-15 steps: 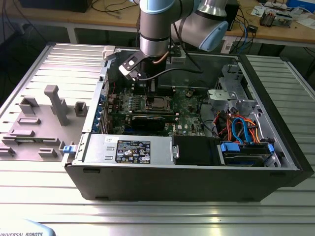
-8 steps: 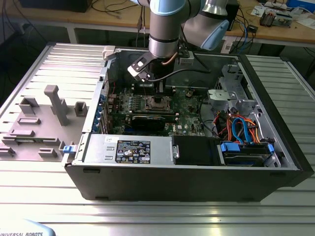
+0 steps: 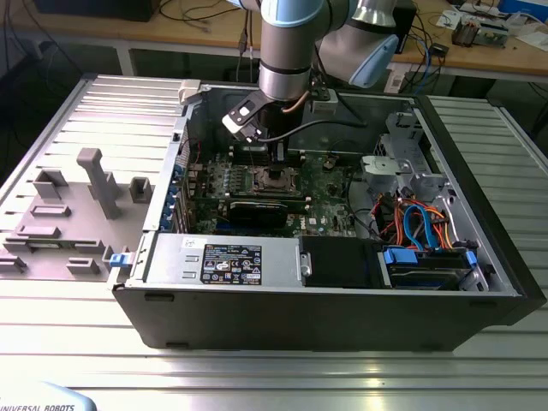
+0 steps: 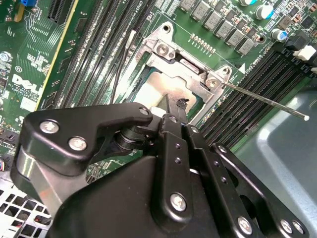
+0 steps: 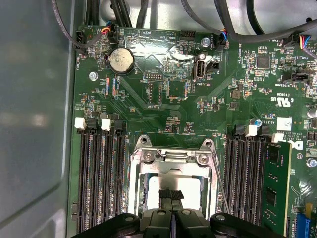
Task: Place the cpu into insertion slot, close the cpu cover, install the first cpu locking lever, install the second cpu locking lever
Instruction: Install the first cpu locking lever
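My gripper reaches down into the open computer case onto the insertion slot in the middle of the green board. In both wrist views its black fingers are shut together, and their tips rest on the dull silver cpu lying in the slot. The silver-grey cpu cover lies flat around the chip. One thin wire locking lever sticks out free past the slot's corner. A second thin lever runs along the opposite side.
Long black memory slots flank the socket, with a green memory stick in one. A black graphics card, a power supply and bundled cables crowd the case. The grey case wall stands close. Grey fixtures sit at the exterior view's left.
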`<act>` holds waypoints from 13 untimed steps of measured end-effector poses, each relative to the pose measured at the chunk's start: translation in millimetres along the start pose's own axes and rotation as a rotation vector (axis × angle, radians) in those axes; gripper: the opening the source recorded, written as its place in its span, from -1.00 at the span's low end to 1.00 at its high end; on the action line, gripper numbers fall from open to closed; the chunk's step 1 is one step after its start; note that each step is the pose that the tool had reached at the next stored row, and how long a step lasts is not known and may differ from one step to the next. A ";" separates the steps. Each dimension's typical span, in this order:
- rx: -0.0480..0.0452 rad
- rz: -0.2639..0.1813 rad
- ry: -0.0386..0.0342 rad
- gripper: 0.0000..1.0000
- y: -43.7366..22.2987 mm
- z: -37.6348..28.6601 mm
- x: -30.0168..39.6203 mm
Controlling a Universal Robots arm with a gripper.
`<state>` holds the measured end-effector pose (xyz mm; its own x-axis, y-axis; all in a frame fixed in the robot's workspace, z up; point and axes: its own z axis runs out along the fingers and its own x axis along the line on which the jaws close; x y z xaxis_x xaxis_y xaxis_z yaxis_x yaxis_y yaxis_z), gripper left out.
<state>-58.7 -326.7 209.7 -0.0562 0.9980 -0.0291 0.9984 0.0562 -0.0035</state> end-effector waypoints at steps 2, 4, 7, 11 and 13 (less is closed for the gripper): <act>0.0000 0.000 0.0000 -0.79 0.0 0.0 0.0; 0.0000 0.000 0.0000 -0.79 0.1 -1.1 0.1; 0.0000 0.000 -0.0001 -0.79 0.1 -5.8 -0.2; 0.0000 0.000 -0.0001 -0.79 0.0 -15.4 -0.4; 0.0000 0.000 0.0000 -0.79 0.0 -19.3 -0.6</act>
<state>-58.6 -326.7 229.0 -0.0562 0.9980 -0.0292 0.9984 0.0562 -0.0035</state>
